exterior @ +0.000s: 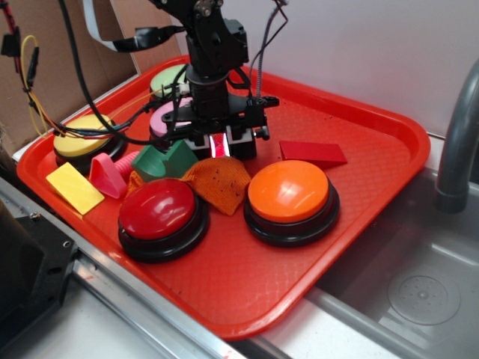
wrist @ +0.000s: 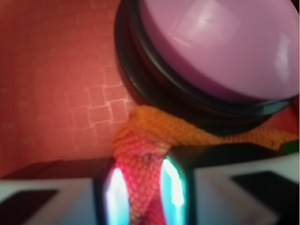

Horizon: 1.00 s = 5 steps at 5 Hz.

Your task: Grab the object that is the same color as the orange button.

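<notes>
A red plastic tray with a fine waffle texture sits on a metal desk, beside a steel sink with a grey tap; cardboard and a pale wall stand behind. The tool is down on the orange knitted cloth, its fingers nearly closed with a fold of the mesh pinched between them. The cloth lies between the red button and the orange button, just in front of the pink button
</notes>
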{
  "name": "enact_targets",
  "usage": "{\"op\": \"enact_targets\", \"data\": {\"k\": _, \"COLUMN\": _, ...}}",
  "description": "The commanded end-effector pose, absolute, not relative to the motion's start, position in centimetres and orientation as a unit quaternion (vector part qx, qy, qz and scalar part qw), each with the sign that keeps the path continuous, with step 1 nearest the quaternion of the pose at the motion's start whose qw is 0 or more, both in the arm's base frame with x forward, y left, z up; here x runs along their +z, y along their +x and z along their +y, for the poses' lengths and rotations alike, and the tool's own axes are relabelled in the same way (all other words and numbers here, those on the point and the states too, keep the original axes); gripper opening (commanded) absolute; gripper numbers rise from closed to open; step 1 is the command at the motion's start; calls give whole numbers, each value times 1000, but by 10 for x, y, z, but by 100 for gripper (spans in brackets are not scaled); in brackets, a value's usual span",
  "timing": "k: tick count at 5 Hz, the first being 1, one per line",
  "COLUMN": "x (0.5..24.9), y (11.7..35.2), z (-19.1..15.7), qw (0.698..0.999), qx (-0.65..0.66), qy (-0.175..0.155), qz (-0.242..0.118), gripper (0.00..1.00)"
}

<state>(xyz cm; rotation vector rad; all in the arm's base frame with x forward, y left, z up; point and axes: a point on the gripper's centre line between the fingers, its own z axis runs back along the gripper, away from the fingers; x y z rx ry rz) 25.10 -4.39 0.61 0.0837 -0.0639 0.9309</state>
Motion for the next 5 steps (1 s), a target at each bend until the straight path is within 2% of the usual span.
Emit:
{"op": "enact_targets", "data": {"k": 1, "x": 20, "y": 256, "z": -34, "qw": 895, "qx": 443, "qy": 43, "qz": -35, "gripper": 0}}
{"op": "enact_targets", "data": {"k": 2, "x": 44, "y": 263, "z": -34, "qw": 928, "qx": 369, "qy": 20, "qz": -41, "gripper": 0}}
{"op": "enact_targets", "data": {"k": 3, "x": 76, "y": 276, "z": -35, "qw": 961, "qx": 275, "qy": 12, "qz": -31, "gripper": 0}}
{"op": "enact_targets", "data": {"k": 4, "x": 105, "y": 281, "z": -38, "qw": 978, "qx": 201, "qy": -8, "qz": -49, "gripper": 0}}
{"op": "enact_targets", "data": {"k": 5, "x": 148, "y": 277, "z": -37, "qw": 988, "qx": 129, "qy": -45, "qz": -72, "gripper": 0}}
